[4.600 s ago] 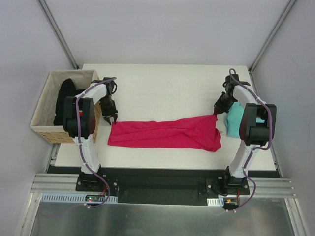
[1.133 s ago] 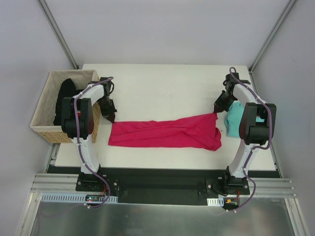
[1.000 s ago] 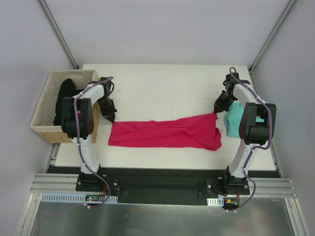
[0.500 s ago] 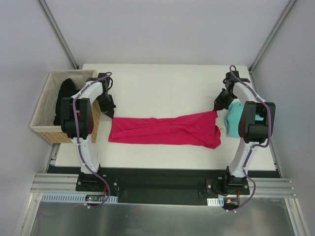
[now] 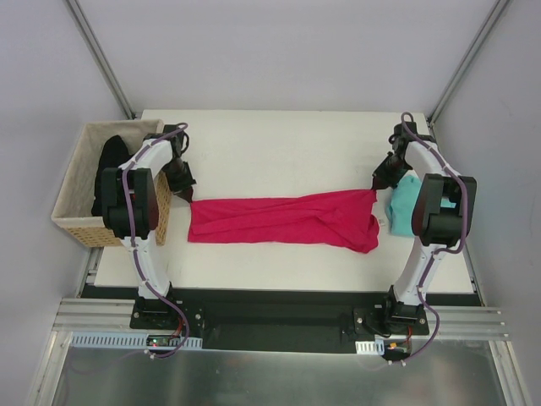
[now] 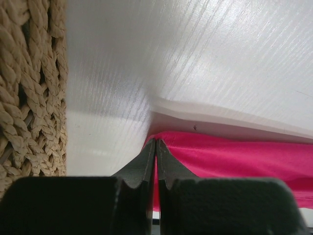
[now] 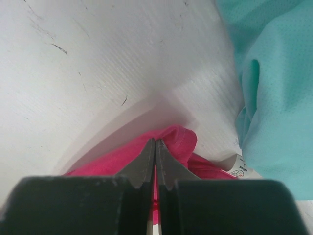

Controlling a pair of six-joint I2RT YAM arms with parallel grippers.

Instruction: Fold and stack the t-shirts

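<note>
- Left hand (image 6: 155, 145) pinched closed on the pink t-shirt (image 6: 234, 157) at its edge.
- Woven basket (image 6: 29, 88) at left; white table (image 6: 195, 54) beyond.

Soft, even light from above washed the white tabletop (image 5: 279, 144) in the overhead view, casting almost no shadow. Wrist cameras ran softer (sheen streaking the surface): a pale smeared band edged the magenta-pink cloth t-shirt (image 6: 234, 156), but the braided straw basket wall (image 6: 29, 88) stayed sharp.
</note>
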